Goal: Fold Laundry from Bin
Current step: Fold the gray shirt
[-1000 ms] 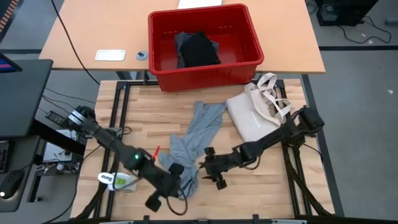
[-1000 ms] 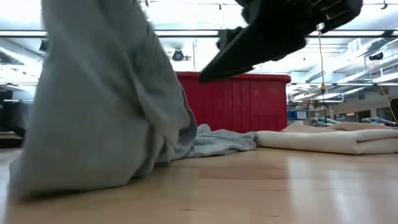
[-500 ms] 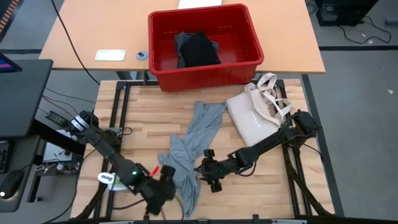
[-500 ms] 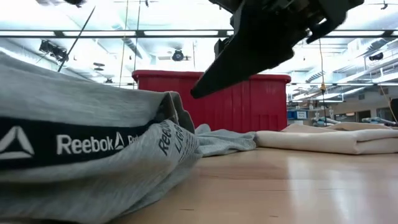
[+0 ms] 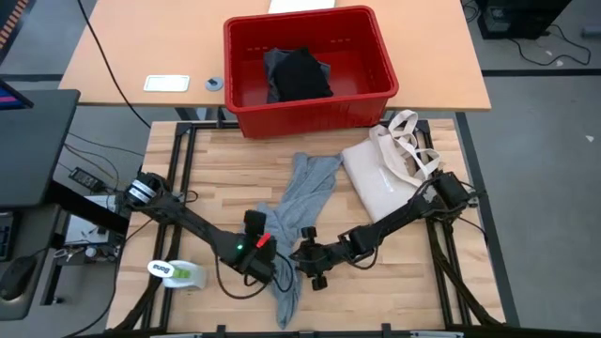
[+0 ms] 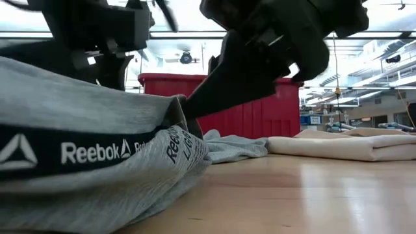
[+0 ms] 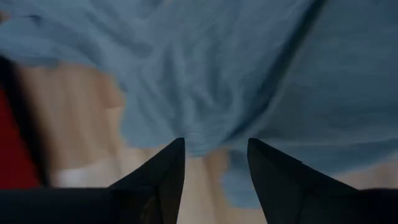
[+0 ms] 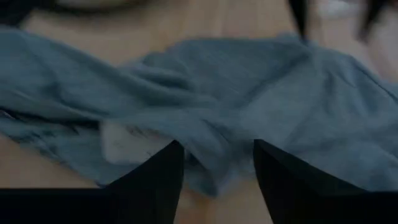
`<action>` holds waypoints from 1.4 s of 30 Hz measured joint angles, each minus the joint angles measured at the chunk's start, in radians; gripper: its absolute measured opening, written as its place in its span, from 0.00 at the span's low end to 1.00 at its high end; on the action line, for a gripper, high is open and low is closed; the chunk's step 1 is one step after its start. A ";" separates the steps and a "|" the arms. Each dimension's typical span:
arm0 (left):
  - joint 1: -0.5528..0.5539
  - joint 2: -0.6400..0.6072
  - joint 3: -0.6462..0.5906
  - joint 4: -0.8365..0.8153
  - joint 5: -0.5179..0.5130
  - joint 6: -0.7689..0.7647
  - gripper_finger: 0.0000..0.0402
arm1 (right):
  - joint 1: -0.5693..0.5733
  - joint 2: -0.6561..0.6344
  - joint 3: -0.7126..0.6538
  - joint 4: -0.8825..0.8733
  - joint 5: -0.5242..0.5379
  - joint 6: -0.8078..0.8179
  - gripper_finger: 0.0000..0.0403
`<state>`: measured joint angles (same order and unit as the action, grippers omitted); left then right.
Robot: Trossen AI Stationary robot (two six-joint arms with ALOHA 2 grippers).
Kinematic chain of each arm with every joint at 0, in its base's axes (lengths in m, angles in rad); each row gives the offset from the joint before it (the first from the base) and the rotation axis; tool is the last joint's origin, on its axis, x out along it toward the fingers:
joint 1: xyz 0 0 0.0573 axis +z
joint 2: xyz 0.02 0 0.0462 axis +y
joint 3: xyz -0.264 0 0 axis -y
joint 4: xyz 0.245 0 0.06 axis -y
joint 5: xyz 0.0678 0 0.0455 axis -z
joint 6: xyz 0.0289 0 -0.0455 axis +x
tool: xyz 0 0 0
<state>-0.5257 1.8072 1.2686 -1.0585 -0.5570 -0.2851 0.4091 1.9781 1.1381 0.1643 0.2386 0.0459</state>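
Hovering low over crumpled light grey T-shirt (image 5: 299, 211), both grippers meet at its near end on wooden table (image 5: 216, 178). Left gripper (image 7: 215, 163) fingers parted, nothing held, cloth just ahead. Right gripper (image 8: 217, 163) likewise spread and empty above fabric. Likely both seeking edges to spread shirt flat. Black garment (image 5: 299, 75) waits in red bin (image 5: 235, 66). Cream tote bag (image 5: 380, 178) beside shirt.

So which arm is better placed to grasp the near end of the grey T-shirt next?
Probably left: the left gripper is open right at the grey T-shirt's near end, while the right gripper sits just beside its edge.
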 joint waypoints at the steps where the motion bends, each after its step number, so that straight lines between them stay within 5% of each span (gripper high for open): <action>1: 0.001 0.001 0.000 -0.032 -0.020 0.016 0.45 | 0.004 0.003 0.000 0.007 -0.006 0.004 0.44; 9: 0.057 0.002 0.001 -0.010 0.042 0.163 0.45 | 0.036 0.025 -0.001 0.046 0.025 0.030 0.03; 22: 0.086 0.022 0.001 0.019 0.100 0.398 0.41 | 0.081 0.024 -0.001 0.044 0.057 0.130 0.36; 30: 0.097 0.091 0.000 0.007 0.093 0.487 0.05 | 0.106 -0.034 -0.001 -0.140 0.086 0.252 0.36; 33: 0.097 0.073 0.001 -0.011 0.034 0.483 0.03 | 0.127 -0.093 -0.001 -0.251 0.101 0.309 0.36; 38: 0.062 0.033 0.051 -0.080 -0.211 0.456 0.03 | 0.166 -0.188 -0.001 -0.398 0.116 0.402 0.36; 42: 0.026 0.020 0.096 0.073 -0.332 0.499 0.03 | 0.209 -0.244 -0.001 -0.472 0.178 0.471 0.36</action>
<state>-0.5001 1.8274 1.3647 -0.9858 -0.8889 0.2138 0.6178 1.7342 1.1374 -0.3073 0.4166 0.5172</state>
